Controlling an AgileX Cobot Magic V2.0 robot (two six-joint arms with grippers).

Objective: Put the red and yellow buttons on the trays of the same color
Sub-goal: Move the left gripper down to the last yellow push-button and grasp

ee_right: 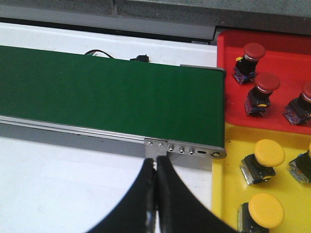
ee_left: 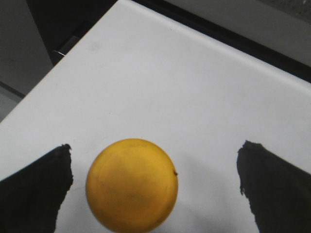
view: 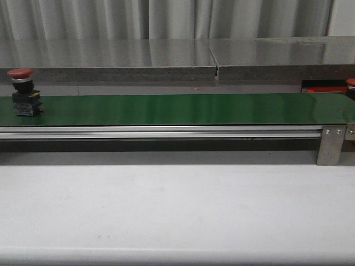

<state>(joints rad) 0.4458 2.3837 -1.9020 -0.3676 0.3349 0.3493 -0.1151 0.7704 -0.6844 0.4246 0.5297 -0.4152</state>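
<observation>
1. Red button [view: 23,91] standing upright at the far left of the green belt [view: 166,108], untouched; red tray [ee_right: 272,77] and yellow tray [ee_right: 233,184] side by side past the belt's right end, several buttons already sorted into each.
2. Yellow button [ee_left: 131,184] seen between the spread fingers of the left gripper [ee_left: 155,194], over the white table [ee_left: 160,87]; not pinched, contact unclear.
3. Right gripper [ee_right: 156,194] pressed together, empty, hovering near the belt's end bracket.
4. Likely step: reaching for the yellow button with the open left gripper; next, closing on one button and carrying it to the matching tray.
</observation>
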